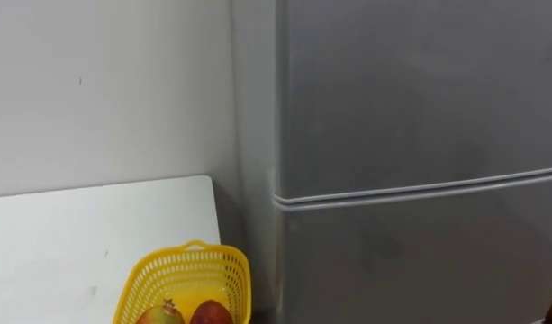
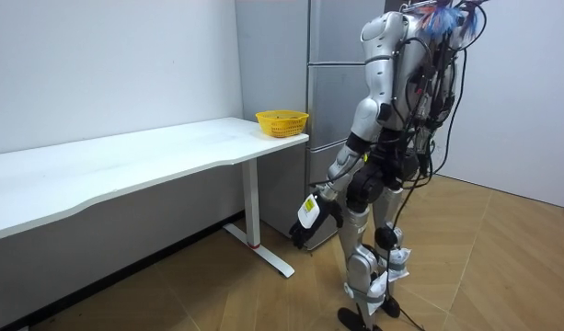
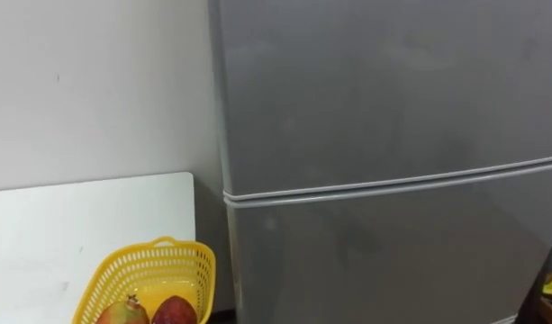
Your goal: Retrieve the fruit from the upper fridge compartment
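Note:
The grey fridge [image 1: 411,135] stands right in front of me, and its upper door [image 3: 384,90] is closed. A seam [image 3: 393,187] separates it from the lower door [image 3: 393,261], which is also closed. No handle shows on either door. In the room view I stand upright facing the fridge, with my left hand [image 2: 308,219] hanging low beside my thigh, holding nothing. A dark shape with a yellowish patch at the lower right edge of the right eye view looks like my right hand [image 3: 551,290], near the lower door.
A white table [image 1: 77,225] stands to the left of the fridge, against the white wall. At its near corner a yellow basket [image 1: 181,270] holds a pomegranate [image 3: 121,314] and a dark red fruit [image 3: 174,311]. The floor is wood.

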